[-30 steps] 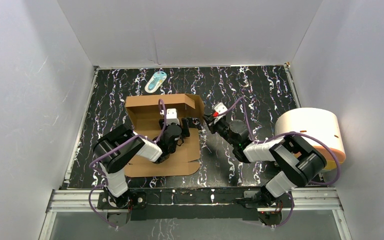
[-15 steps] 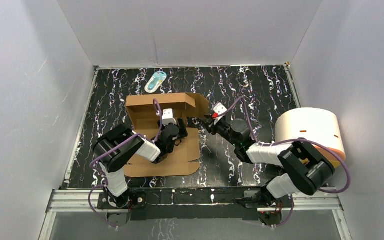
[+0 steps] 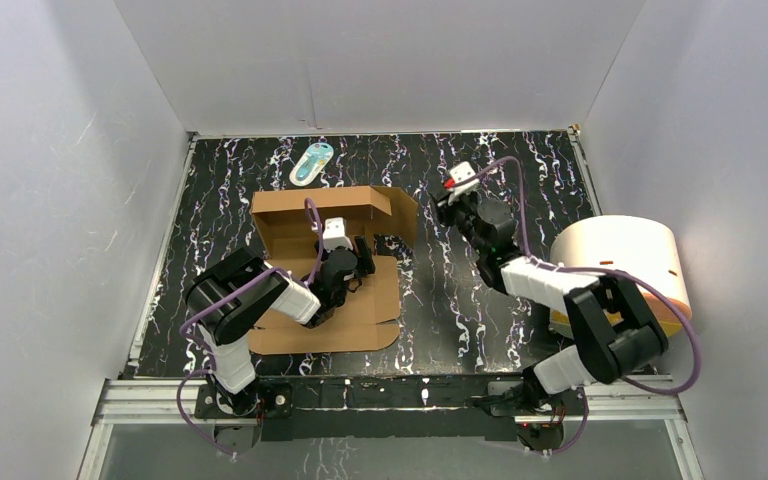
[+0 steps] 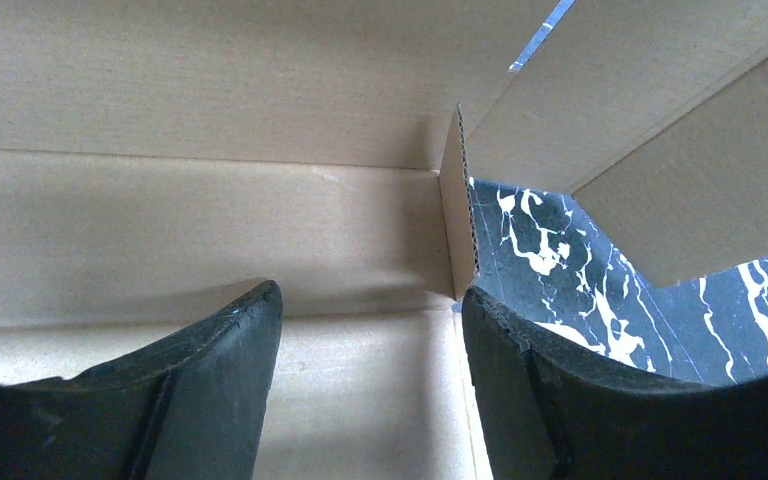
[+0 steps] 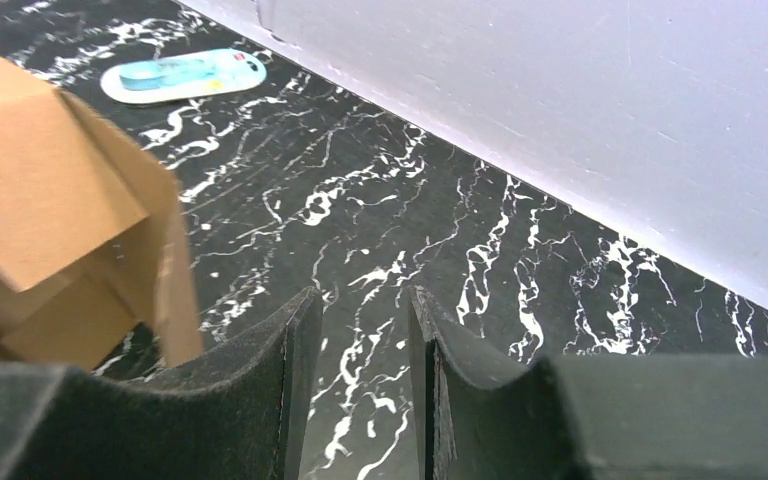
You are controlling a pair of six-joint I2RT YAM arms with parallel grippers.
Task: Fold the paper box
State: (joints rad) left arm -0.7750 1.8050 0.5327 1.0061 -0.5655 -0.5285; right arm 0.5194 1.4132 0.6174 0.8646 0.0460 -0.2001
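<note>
Brown cardboard box (image 3: 360, 322) lies part-folded on the black marbled desk (image 3: 550, 190), its back wall upright and a side flap (image 3: 398, 212) at its right end standing at an angle. Inside the box, over its floor near the right back corner, the left gripper (image 4: 370, 310) hangs with its jaws well apart and nothing between them. Just right of the box, clear of the flap, the right gripper (image 5: 365, 300) is held above the desk with a narrow gap between its fingers, holding nothing. Behind the box lies a white-and-blue oval packet (image 3: 311, 162). Far to the right of the box stands a cream cylinder (image 3: 620, 260) with an orange base
</note>
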